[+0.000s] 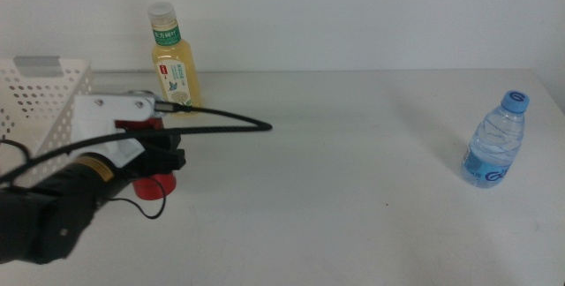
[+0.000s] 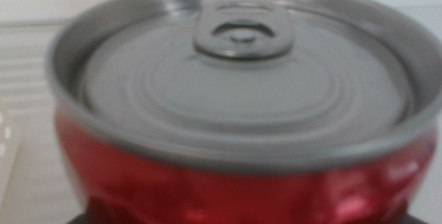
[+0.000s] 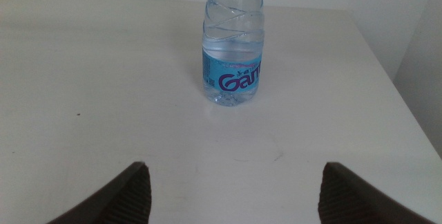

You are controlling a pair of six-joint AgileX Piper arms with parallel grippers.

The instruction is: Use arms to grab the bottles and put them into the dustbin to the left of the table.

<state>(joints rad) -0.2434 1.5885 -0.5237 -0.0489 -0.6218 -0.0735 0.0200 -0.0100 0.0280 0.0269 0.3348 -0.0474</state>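
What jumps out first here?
The red can fills the left wrist view, held in the left gripper beside the dustbin at the table's left. The water bottle stands alone at far right, ahead of the open right gripper.

Blue label of the water bottle (image 3: 233,41): large purple letters "Gan", cut off where the label curves out of sight in the right wrist view; in the middle view the same label shows only a blurred whitish mark. Yellow-drink bottle (image 1: 171,59): green band with white characters, too small to read, and a small red patch on the lower label, also unreadable. Red can (image 2: 235,113): no lettering can be read on its lid or wall.
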